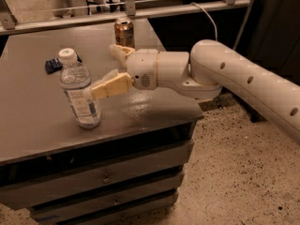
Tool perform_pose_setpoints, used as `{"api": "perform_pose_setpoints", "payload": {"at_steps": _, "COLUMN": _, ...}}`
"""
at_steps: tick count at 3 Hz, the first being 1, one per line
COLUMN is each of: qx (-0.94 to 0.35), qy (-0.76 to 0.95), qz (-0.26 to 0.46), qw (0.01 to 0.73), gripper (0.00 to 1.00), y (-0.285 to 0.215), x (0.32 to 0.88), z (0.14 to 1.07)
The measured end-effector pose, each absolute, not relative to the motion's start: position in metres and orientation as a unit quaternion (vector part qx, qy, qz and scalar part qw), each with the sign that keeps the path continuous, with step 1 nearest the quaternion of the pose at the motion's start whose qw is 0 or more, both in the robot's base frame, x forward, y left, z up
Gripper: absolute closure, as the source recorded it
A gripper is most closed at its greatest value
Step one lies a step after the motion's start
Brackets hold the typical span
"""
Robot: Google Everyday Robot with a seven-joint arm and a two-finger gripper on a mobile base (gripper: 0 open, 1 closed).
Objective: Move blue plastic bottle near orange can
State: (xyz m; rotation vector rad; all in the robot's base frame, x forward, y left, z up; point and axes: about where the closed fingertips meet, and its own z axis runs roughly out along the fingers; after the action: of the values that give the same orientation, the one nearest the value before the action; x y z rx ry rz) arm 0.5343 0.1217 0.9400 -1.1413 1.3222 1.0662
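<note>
Camera view shows the bottle (79, 95) upright on the table (33, 125), left of the middle and nearer the front edge than the back. Its white cap (68, 55) is on. The can (124, 32) stands upright at the back edge, towards the right back corner, well apart from the bottle. A small dark-blue bar (53, 65) lies flat just behind the bottle, towards the left edge.

The arm (243, 83) reaches in from over the right edge, low above the tabletop. The gripper (103, 70) sits between bottle and can, just right of the bottle, with its jaws spread wide and holding nothing. The near finger (111, 85) points at the bottle's label, its tip overlapping the bottle's right side; whether it touches cannot be told. The far finger (121, 51) lies in front of the can. Below the front edge are drawers (103, 177).
</note>
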Motion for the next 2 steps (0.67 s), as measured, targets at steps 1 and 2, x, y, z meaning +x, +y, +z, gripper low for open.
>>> {"api": "perform_pose_setpoints", "payload": {"at_steps": 1, "qx": -0.47, "qy": 0.546, "qz": 0.476, "qw": 0.503, "gripper": 0.0, "y": 0.143, "x": 0.524, "z": 0.932}}
{"api": "perform_pose_setpoints", "payload": {"at_steps": 2, "qx": -0.472, "qy": 0.542, "qz": 0.493, "qw": 0.49, "gripper": 0.0, "y": 0.158, "x": 0.516, "z": 0.928}}
